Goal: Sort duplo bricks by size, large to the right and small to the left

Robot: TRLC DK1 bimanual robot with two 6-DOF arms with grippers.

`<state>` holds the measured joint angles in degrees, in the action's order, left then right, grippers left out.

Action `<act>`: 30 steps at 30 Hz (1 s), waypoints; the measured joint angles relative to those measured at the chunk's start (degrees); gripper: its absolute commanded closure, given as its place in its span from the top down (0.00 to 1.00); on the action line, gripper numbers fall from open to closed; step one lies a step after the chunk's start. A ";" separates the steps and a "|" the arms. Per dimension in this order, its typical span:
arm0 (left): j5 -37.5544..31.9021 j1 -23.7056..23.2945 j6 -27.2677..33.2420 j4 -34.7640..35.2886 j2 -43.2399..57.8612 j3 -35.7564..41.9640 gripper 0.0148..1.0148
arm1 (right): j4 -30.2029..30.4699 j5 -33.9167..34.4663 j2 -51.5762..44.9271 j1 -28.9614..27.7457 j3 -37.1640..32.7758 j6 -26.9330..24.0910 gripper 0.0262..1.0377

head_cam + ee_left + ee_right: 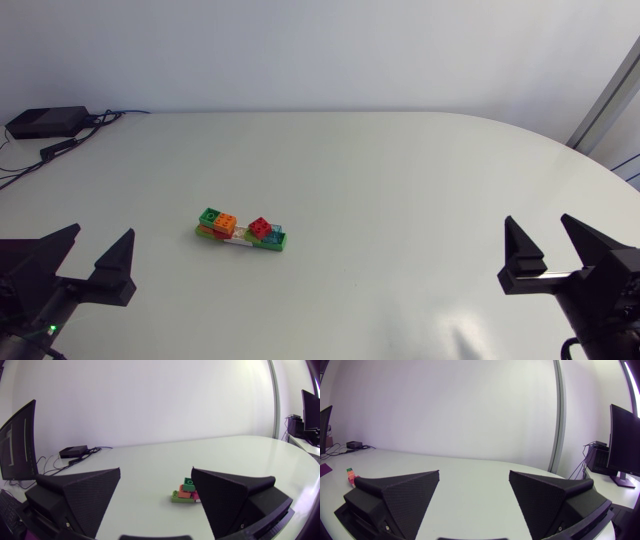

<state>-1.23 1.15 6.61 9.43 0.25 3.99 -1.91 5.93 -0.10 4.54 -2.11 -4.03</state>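
Our left jaws and right jaws stand wide, empty, near the bench (400, 170) sides. The bricks (242, 230) sit clustered left of centre, stacked together; gripping one may drag or topple its neighbours.

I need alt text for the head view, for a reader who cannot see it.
A small stack of green, orange and red duplo bricks lies left of the middle of a white table. The left gripper and right gripper stand open at the near side edges, far from the bricks. A black box sits at the far left corner.
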 measured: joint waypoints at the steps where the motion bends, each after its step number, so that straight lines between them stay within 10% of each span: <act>1: 0.00 0.00 0.00 0.00 0.00 -0.02 0.97 | 0.00 0.00 0.00 0.00 0.00 0.00 0.97; 30: 0.00 0.00 1.51 0.46 0.22 0.11 0.97 | 6.08 -1.88 -4.24 -0.35 -3.15 -0.02 0.97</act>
<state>-1.23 1.15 8.12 9.89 0.47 4.10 4.16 4.05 -4.34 4.19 -5.26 -4.05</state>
